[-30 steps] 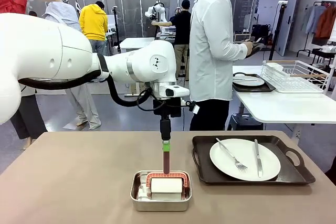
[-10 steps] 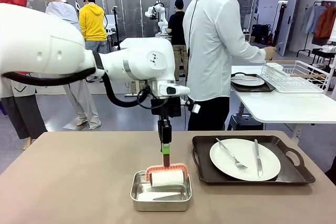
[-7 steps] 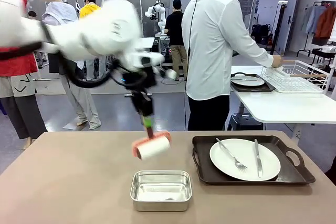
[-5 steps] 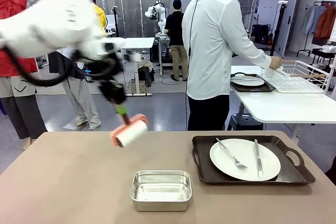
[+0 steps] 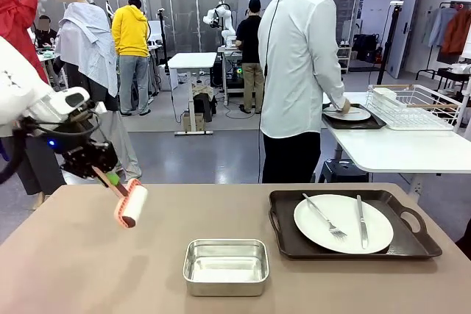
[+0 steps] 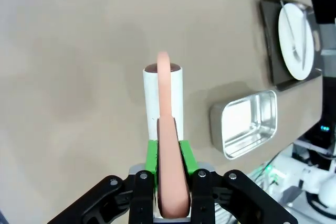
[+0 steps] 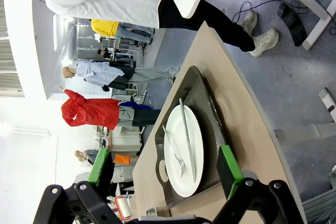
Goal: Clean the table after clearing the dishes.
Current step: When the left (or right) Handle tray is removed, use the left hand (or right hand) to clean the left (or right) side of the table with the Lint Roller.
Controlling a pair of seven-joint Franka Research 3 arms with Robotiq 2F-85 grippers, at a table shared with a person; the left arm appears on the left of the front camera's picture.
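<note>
My left gripper [image 5: 105, 175] is shut on the pink handle of a lint roller [image 5: 132, 205], whose white roll hangs tilted, low over the left part of the table [image 5: 221, 215]. In the left wrist view, the roller [image 6: 164, 95] points away from the left gripper [image 6: 168, 153] over bare tabletop [image 6: 79, 51]. A white plate [image 5: 343, 223] with a fork [image 5: 324, 218] and a knife [image 5: 361, 222] lies on a dark tray [image 5: 287, 244] at the right. My right gripper [image 7: 164, 167] is open, apart from that plate [image 7: 184, 150]. A second plate [image 5: 347, 114] on a tray sits on the white side table, under the person's hand.
An empty steel pan [image 5: 225, 266] sits near the front middle of the table, also seen beside the roller in the left wrist view as the pan [image 6: 244, 124]. The person in a white shirt [image 5: 298, 56] stands at the far edge, turned toward the white table with a wire rack [image 5: 416, 104].
My left arm lifted the roller out of the steel pan and swung it left, toward the table's left part. The person's hand moved onto the plate on the side table.
</note>
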